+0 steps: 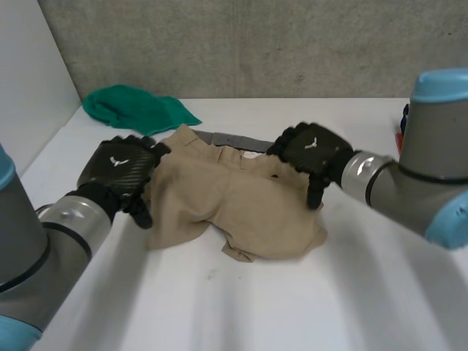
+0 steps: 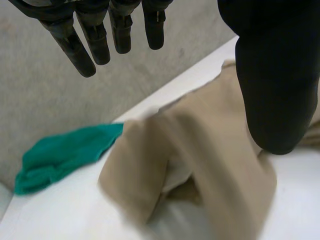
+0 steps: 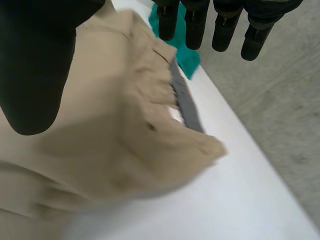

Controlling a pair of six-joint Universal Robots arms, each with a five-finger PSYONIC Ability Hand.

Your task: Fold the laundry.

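The beige cotton shorts (image 1: 234,197) lie rumpled in the middle of the white table (image 1: 292,307), flanked by the left hand (image 1: 121,172) at their left edge and the right hand (image 1: 311,150) at their far right edge, both spread open and holding nothing, placed, I'd judge, to grab opposite sides and pull the cloth flat.

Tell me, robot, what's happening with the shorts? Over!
Left hand open by the tan shorts, right hand open at their waistband. Shorts rumpled, unfolded. Green cloth behind, not blocking.
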